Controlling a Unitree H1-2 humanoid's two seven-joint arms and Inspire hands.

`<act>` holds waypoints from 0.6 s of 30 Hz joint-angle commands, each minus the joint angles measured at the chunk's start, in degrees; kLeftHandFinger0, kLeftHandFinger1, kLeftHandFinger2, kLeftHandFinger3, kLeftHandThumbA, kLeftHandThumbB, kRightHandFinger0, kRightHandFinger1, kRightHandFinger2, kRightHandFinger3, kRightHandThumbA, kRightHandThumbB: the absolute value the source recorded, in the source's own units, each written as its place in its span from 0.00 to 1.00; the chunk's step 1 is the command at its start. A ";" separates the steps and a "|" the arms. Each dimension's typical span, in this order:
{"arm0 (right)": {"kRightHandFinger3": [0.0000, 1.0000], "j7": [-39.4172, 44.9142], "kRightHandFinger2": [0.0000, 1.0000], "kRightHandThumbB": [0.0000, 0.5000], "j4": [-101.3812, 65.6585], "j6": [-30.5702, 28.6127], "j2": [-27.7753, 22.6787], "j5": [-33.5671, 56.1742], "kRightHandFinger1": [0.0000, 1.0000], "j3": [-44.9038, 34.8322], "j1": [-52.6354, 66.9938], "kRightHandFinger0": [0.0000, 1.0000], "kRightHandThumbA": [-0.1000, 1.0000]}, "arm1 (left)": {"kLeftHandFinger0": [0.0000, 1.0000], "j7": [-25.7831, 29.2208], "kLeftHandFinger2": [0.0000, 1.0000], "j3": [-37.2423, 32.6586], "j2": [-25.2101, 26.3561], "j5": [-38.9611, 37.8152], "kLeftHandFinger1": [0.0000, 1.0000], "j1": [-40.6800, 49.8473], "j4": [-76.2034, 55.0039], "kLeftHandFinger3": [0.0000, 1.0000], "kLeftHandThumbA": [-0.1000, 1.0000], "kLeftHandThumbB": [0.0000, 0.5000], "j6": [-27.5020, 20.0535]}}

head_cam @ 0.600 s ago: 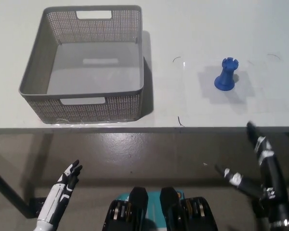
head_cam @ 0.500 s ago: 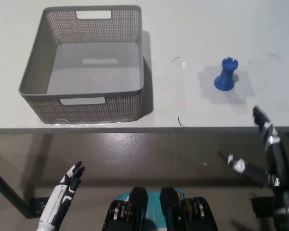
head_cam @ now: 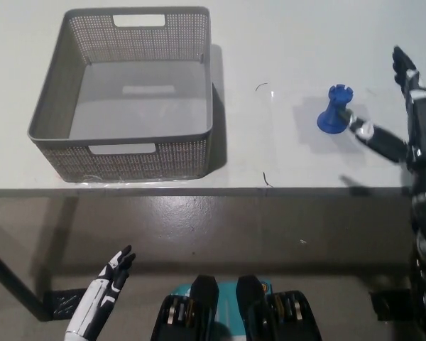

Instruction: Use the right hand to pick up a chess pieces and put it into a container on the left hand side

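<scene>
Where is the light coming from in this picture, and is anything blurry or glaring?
Head view: the basket throws a dark shadow to its right on the table, so light seems to come from the left; the blue rook casts a faint shadow; the black right hand looks slightly smeared; the white left hand rests low; no strong glare.

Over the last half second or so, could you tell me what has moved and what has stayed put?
The black right hand has risen from below the table edge to beside the blue rook, fingers spread, one finger close to its base; nothing is grasped yet. The rook, the grey basket and the white left hand, low at the lower left, have barely changed.
</scene>
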 commanded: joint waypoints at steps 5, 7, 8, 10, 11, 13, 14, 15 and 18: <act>1.00 -2.38 1.00 0.90 15.49 1.04 -2.26 1.89 1.00 -1.76 -10.86 1.00 1.00 | 1.00 -0.57 1.00 0.19 0.49 -0.04 1.00 0.29 -0.41 1.00 1.00 0.90 -2.62; 1.00 -2.53 1.00 0.87 21.21 -0.37 -2.54 2.42 1.00 -1.96 -13.72 1.00 1.00 | 1.00 -0.46 1.00 0.16 0.35 0.08 1.00 0.57 -0.66 1.00 1.00 0.89 -2.78; 1.00 -2.39 1.00 0.82 23.67 -0.57 -2.62 2.82 1.00 -2.10 -15.09 1.00 1.00 | 1.00 -0.46 1.00 0.15 0.39 0.19 1.00 0.54 -0.64 1.00 1.00 0.90 -2.69; 1.00 -2.24 1.00 0.81 27.98 -1.19 -2.94 3.36 1.00 -2.29 -17.44 1.00 1.00 | 1.00 -0.65 1.00 0.20 0.33 -0.09 1.00 0.40 -0.88 1.00 1.00 0.92 -2.09; 1.00 -2.24 1.00 0.82 30.04 -1.47 -3.07 3.64 1.00 -2.41 -18.44 1.00 1.00 | 1.00 -0.66 1.00 0.23 0.28 -0.23 1.00 0.33 -0.85 1.00 1.00 0.91 -2.25; 1.00 -2.45 1.00 0.87 36.66 -1.88 -3.52 4.16 1.00 -2.48 -21.70 1.00 1.00 | 1.00 -0.79 1.00 0.24 0.32 -0.42 1.00 0.17 -0.87 1.00 1.00 0.90 -2.31; 1.00 -2.50 1.00 0.89 38.51 -2.33 -3.63 4.33 1.00 -2.49 -22.55 1.00 1.00 | 1.00 -0.79 1.00 0.23 0.37 -0.30 1.00 0.13 -1.00 1.00 1.00 0.90 -2.14; 1.00 -2.53 1.00 0.90 41.16 -2.94 -3.76 4.59 1.00 -2.51 -23.80 1.00 1.00 | 1.00 -0.71 1.00 0.23 0.40 -0.10 1.00 0.10 -1.10 1.00 1.00 0.88 -2.10; 1.00 -2.25 1.00 0.89 49.73 -5.26 -3.79 6.11 1.00 -2.85 -27.25 1.00 1.00 | 1.00 -0.38 1.00 0.28 0.30 0.32 1.00 0.18 -1.01 1.00 1.00 0.89 -2.27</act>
